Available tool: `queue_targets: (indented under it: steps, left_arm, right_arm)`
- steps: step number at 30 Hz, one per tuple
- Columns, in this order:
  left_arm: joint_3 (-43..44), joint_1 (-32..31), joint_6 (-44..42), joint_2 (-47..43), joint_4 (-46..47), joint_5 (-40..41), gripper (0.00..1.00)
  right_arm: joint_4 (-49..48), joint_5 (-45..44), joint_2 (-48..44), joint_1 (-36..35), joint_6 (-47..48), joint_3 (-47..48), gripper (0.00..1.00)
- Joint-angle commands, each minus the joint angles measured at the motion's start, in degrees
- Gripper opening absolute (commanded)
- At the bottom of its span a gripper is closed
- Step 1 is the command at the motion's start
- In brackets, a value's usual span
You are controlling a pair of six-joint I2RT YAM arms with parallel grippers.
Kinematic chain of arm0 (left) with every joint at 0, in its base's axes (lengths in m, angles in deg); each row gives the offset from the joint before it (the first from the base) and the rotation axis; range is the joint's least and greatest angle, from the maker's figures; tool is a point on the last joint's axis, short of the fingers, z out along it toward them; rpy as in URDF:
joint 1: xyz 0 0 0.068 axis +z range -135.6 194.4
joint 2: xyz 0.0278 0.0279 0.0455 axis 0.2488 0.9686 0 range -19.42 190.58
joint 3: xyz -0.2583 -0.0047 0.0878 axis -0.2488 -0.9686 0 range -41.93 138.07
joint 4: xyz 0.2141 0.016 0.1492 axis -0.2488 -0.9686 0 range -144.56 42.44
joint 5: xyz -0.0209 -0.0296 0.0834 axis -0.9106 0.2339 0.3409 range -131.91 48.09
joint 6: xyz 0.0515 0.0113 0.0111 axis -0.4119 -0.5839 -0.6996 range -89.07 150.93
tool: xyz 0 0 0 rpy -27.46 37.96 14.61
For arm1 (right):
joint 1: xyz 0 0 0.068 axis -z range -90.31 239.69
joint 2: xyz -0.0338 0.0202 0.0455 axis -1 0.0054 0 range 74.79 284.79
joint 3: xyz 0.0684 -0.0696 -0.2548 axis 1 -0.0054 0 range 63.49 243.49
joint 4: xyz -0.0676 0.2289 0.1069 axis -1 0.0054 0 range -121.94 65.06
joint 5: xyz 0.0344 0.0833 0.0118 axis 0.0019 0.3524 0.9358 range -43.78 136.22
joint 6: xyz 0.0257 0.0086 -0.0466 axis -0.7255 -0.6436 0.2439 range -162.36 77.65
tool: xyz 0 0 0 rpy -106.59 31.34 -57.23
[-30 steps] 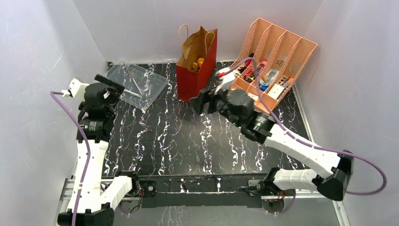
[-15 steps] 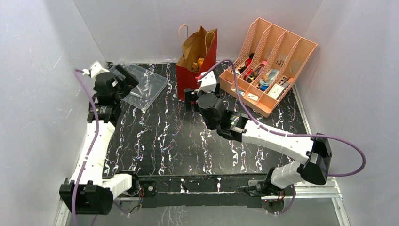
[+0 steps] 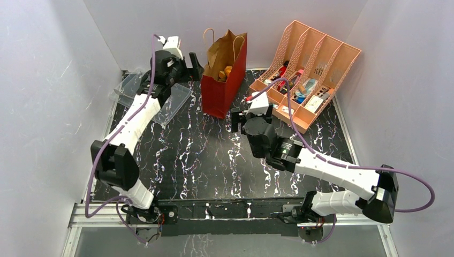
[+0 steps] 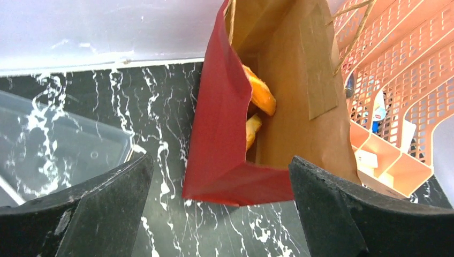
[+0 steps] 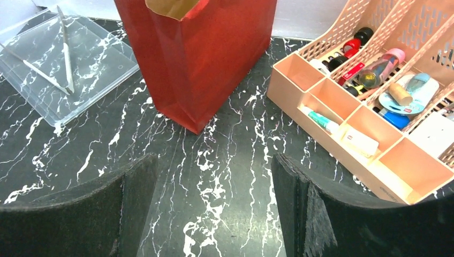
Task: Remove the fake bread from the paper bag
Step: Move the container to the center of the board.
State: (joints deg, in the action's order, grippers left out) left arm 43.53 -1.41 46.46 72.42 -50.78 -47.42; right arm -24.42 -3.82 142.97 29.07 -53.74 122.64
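The paper bag (image 3: 220, 95), red outside and brown inside, stands upright at the back of the table with its mouth open. Orange-brown fake bread (image 3: 228, 70) shows inside it. The left wrist view looks down into the bag (image 4: 219, 134), where an orange loaf (image 4: 261, 95) lies above a paler piece (image 4: 251, 129). My left gripper (image 3: 193, 66) hangs open, high at the bag's left rim (image 4: 219, 160), holding nothing. My right gripper (image 3: 235, 115) stands open high over the table just in front of the bag's near corner (image 5: 214, 158), apart from it and empty.
A clear plastic tray (image 3: 172, 100) holding metal tongs (image 5: 65, 51) lies left of the bag, under my left arm. A pink slotted organizer (image 3: 313, 67) full of small items stands right of the bag (image 5: 375, 155). White walls close in the back and sides.
My left arm swung from the far left, over the tray, up to the bag's left rim. My right gripper went to the bag's front, then drew back slightly right.
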Motion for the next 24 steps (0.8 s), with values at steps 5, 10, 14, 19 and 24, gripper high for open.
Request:
queue_targets:
  steps: [5,10,14,19,24]
  left_arm:
    - [15.06,-4.92,-9.41,9.62,-2.21,1.21,0.98]
    - [20.41,-7.65,-12.68,15.68,-3.99,5.42,0.98]
    - [22.11,-9.36,-14.03,17.81,-3.77,11.39,0.98]
    - [23.91,-9.76,-15.45,19.27,-3.47,14.88,0.98]
    - [23.8,-10.14,-15.06,19.77,-2.69,20.39,0.98]
  right_arm:
    - [0.05,-0.12,-3.15,0.42,-11.18,-3.9,0.75]
    - [0.02,0.91,-3.04,0.45,-11.18,-4.63,0.82]
    - [-0.66,1.31,-3.69,0.51,-10.11,-5.12,0.83]
    - [-2.05,1.01,-3.09,0.67,-7.99,-5.32,0.83]
    - [-2.26,1.25,-2.72,0.72,-7.44,-5.4,0.83]
